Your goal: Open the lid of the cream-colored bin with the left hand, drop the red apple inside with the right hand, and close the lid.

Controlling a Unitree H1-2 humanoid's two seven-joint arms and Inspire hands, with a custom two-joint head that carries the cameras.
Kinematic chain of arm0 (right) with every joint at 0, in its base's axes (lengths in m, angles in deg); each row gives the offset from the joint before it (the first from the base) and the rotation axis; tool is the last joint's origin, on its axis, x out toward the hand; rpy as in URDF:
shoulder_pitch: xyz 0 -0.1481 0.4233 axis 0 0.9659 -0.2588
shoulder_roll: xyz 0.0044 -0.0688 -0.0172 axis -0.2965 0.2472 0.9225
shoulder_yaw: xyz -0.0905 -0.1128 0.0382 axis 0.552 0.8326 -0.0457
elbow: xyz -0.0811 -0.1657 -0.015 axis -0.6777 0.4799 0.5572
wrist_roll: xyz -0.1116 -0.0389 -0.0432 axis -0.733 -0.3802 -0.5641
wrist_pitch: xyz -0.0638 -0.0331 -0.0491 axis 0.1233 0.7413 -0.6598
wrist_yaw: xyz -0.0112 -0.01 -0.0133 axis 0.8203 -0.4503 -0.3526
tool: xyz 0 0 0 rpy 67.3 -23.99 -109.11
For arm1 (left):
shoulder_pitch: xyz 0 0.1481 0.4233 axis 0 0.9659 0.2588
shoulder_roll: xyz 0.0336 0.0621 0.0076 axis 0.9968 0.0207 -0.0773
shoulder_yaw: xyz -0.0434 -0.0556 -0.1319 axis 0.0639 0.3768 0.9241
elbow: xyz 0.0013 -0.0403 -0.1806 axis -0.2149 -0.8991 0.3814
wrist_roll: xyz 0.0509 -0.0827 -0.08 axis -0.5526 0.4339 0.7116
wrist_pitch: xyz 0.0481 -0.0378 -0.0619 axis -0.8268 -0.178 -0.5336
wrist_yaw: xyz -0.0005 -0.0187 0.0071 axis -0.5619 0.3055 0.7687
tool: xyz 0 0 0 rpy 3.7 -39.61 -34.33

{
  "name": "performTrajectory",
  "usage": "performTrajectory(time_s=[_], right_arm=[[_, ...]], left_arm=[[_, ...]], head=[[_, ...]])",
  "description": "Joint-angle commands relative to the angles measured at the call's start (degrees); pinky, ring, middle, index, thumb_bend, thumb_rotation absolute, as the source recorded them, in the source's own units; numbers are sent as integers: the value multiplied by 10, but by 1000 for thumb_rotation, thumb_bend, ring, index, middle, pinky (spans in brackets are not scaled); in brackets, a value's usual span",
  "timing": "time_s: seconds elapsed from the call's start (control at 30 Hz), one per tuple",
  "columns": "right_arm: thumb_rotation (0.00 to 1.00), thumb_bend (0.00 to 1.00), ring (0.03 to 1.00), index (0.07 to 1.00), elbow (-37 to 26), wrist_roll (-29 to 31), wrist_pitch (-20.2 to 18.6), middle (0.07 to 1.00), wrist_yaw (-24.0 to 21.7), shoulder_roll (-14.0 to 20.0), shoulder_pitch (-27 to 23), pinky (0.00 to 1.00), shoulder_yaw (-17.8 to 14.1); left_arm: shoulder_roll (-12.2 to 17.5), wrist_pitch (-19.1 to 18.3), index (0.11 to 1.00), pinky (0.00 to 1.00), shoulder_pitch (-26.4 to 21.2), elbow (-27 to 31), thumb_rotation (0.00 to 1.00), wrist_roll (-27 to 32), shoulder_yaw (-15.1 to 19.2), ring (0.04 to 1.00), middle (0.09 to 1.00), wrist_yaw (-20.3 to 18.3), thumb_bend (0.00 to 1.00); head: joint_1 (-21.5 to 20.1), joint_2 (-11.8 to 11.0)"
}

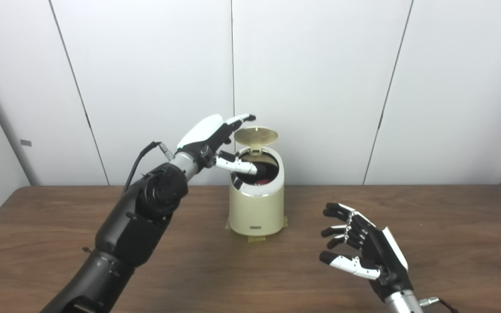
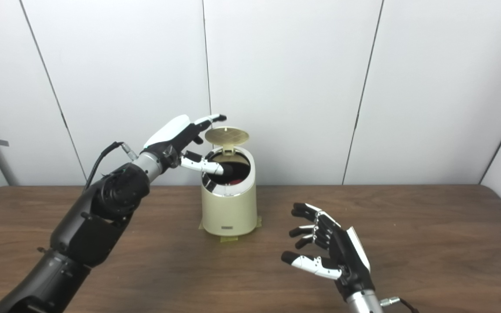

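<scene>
A: Tabletop of dark wood, white wall panels behind. And the cream-colored bin?

B: It stands just ahead of the left hand, lid tipped up. The fingers are spread, grasping nothing; they reach the lid's edge, probably to push it shut, with the thumb over the rim.

A: The right hand?

B: Released, fingers apart and empty, hovering near the bin's right side.

A: The red apple?

B: Below the left thumb, inside the bin: a red patch shows. Closing the lid looks to be what's left.
</scene>
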Motion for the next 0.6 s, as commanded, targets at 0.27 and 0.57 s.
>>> performTrajectory(time_s=[0.27, 0.57], right_arm=[[363, 722, 593, 765, -16, -4, 23, 769, 9, -9, -27, 461, 3], [347, 705, 577, 771, -20, -7, 9, 761, 8, -15, -26, 468, 7]], left_arm=[[23, -11, 763, 919, -34, 51, 333, 0, 2, 950, 839, -58, 913], [32, -7, 761, 995, -34, 64, 311, 0, 2, 977, 842, -86, 880]], head=[[-4, 2], [-7, 4]])
